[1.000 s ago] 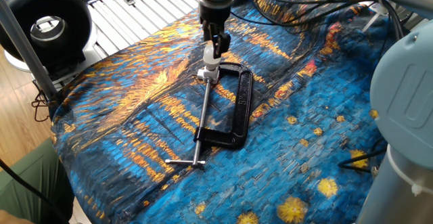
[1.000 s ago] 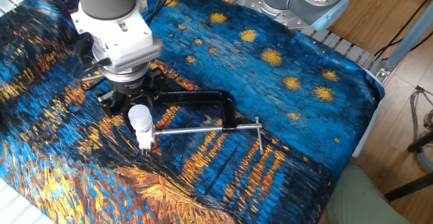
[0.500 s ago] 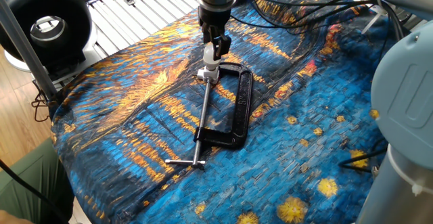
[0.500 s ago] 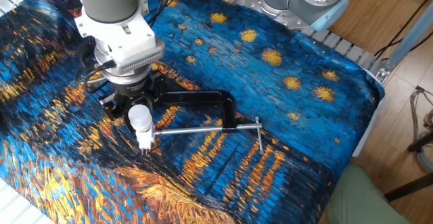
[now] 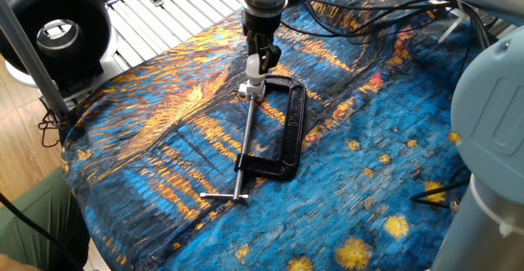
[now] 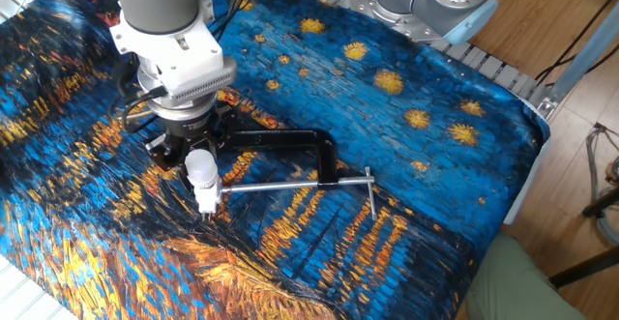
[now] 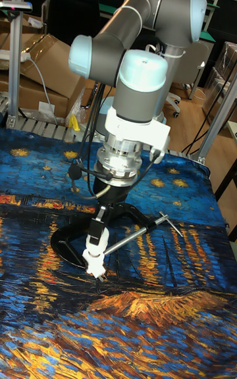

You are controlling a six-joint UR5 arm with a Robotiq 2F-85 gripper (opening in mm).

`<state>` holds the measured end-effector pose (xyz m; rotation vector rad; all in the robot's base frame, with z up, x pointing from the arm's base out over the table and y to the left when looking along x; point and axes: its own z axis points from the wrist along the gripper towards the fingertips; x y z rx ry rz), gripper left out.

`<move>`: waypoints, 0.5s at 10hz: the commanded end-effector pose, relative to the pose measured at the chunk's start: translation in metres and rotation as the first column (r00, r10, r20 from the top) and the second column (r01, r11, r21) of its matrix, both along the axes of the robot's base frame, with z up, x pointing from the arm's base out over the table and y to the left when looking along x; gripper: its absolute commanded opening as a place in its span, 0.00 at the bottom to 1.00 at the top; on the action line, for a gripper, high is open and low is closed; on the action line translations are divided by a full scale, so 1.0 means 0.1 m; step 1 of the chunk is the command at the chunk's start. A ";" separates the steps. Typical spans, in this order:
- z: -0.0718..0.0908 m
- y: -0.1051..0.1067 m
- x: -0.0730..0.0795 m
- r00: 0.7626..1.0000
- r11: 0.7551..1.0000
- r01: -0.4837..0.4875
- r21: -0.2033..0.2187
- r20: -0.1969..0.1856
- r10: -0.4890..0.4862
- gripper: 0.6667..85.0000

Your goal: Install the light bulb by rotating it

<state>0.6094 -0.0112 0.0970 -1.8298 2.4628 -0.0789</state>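
The small white light bulb [image 5: 255, 65] stands upright on a white socket base [image 5: 253, 88], which a black C-clamp [image 5: 293, 124] holds down on the painted cloth. My gripper [image 5: 262, 53] comes straight down over the bulb, its dark fingers closed on the bulb's upper part. In the other fixed view the bulb [image 6: 200, 168] shows just below the gripper [image 6: 193, 152], with the socket base [image 6: 206, 199] under it. The tall fixed view has the bulb [image 7: 97, 241] beneath the gripper [image 7: 100, 224]. The fingers partly hide the bulb's top.
The clamp's long steel screw [image 5: 244, 144] runs toward the near edge and ends in a T-handle [image 5: 224, 196]. A black round device [image 5: 57, 25] sits off the table at far left. Cables [image 5: 368, 9] trail across the far cloth. The arm's grey base [image 5: 491, 124] fills the right side.
The gripper's wrist has come down slightly over the bulb. Bulb, socket base and clamp stay where they were.
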 end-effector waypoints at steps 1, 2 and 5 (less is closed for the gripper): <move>0.00 0.02 -0.01 0.999 0.999 0.037 0.016 0.000 -0.037 0.57; 0.00 0.03 -0.01 0.998 0.998 0.059 0.021 0.000 -0.059 0.55; 0.01 0.02 0.00 0.992 0.992 0.123 0.023 0.003 -0.123 0.45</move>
